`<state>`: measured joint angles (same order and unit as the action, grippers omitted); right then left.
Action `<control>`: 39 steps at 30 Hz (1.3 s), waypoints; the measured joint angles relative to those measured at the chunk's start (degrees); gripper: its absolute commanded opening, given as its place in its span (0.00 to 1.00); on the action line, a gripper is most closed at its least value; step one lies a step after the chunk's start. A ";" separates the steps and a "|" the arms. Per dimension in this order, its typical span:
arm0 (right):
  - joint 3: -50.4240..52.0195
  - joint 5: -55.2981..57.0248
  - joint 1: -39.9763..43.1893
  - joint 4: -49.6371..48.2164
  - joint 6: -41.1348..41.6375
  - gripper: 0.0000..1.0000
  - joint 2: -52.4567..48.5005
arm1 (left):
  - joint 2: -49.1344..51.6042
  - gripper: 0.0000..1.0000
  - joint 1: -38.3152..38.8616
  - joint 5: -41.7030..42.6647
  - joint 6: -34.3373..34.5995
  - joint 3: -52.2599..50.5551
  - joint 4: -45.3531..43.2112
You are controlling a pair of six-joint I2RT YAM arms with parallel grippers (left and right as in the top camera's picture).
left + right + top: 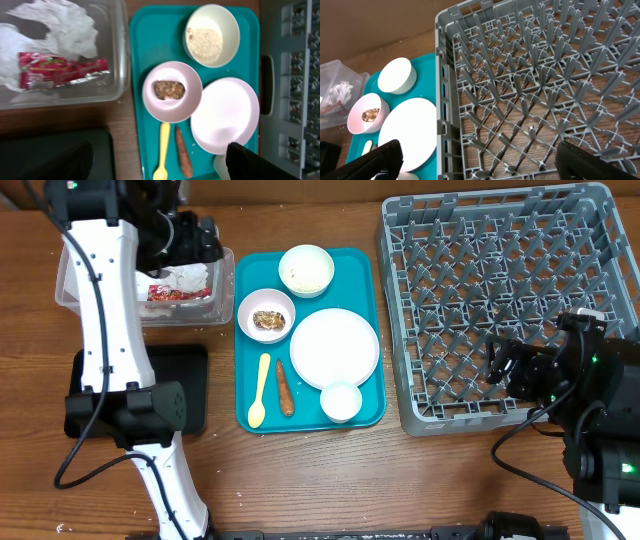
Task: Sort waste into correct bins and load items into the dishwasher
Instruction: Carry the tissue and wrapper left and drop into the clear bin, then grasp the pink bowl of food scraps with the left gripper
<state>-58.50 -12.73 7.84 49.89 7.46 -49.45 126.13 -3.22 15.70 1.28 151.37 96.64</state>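
Note:
Crumpled white napkins (65, 25) and a red snack wrapper (60, 70) lie in the clear tub (215, 305). The black tray (190, 390) sits in front of it. On the teal tray, a white bowl (306, 270) holds rice. A pink bowl (266, 315) holds a brown clump (169, 90). Beside them lie the white plate (334, 347), small cup (341, 401), yellow spoon (260, 390) and brown stick (285, 387). My left gripper (205, 240) hovers open over the tub's right end. My right gripper (477, 150) hangs open and empty over the grey dish rack (510, 300).
The teal serving tray (372, 280) lies between the tub and the rack. The rack holds no dishes, and its left wall (442, 100) borders the tray. The left arm spans the table's left side, over part of the black tray.

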 measured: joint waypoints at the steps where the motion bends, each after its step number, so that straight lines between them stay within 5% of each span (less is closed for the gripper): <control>1: 0.00 0.02 0.00 0.00 -0.02 1.00 0.00 | 0.00 0.86 0.83 0.17 -0.02 -0.44 0.02; 10: 0.00 -0.15 0.00 0.44 0.00 1.00 0.00 | -0.02 0.86 15.74 -3.06 0.04 -15.06 -5.49; 16: 0.00 -0.28 0.00 0.66 0.00 1.00 -0.24 | 0.00 0.66 23.85 -8.35 4.02 -26.21 -18.62; 29: 0.00 -0.37 0.00 2.73 0.00 1.00 -5.07 | -0.02 0.55 23.32 -14.19 9.51 -43.87 -37.27; 39: 0.00 -0.37 0.00 2.89 0.00 1.00 -6.54 | 0.00 0.37 23.32 -16.55 9.51 -47.39 -41.44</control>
<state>-58.50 -13.10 7.84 52.77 7.46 -55.99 126.13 20.10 -0.84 10.79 103.98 55.20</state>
